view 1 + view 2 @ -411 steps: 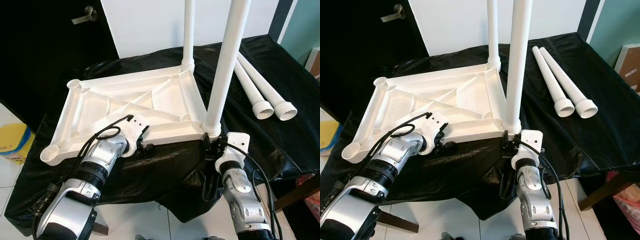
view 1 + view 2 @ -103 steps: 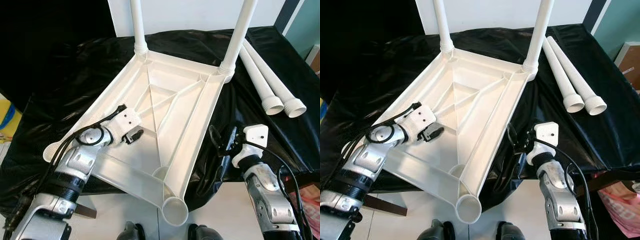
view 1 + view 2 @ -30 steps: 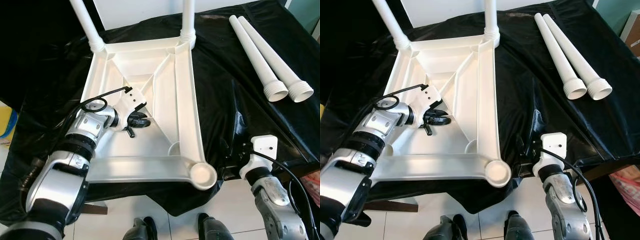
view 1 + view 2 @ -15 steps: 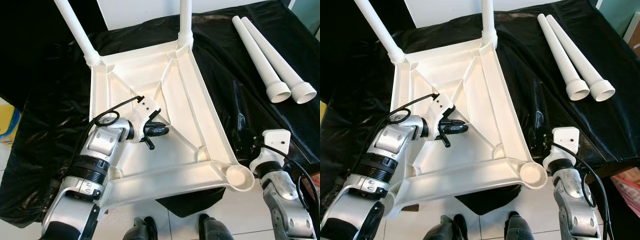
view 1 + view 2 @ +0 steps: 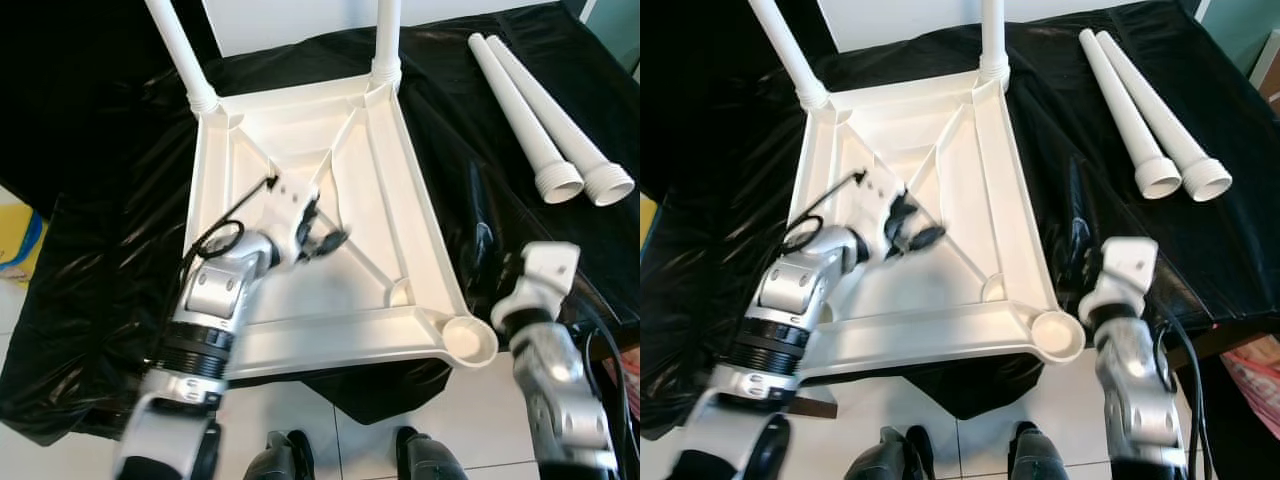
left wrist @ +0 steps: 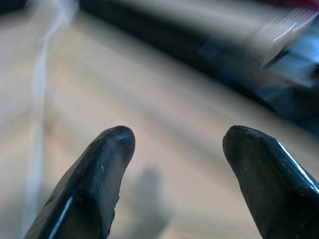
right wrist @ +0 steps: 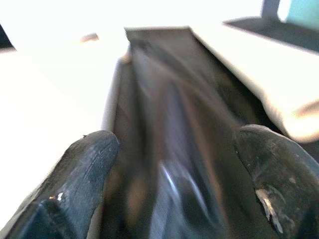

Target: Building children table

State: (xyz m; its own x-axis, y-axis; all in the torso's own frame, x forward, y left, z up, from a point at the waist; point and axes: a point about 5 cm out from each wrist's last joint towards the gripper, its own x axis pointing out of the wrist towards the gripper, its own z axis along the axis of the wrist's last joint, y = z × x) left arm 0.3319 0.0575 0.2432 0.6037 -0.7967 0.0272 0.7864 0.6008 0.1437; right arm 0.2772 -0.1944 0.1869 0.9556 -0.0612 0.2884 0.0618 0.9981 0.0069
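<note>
A black sheet (image 5: 110, 250) covers the surface, and on it lies a white table top (image 5: 350, 250) upside down, with 2 legs (image 5: 180, 50) screwed upright into its far corners and an empty socket (image 5: 468, 340) at the near right corner. The left gripper (image 5: 322, 232) hangs over the ribbed underside with its jaws released, the white plastic right beneath them. The right gripper (image 7: 174, 164), jaws spread wide on nothing, sits just right of the socket, with 2 loose legs (image 5: 540, 120) lying together far beyond it.
</note>
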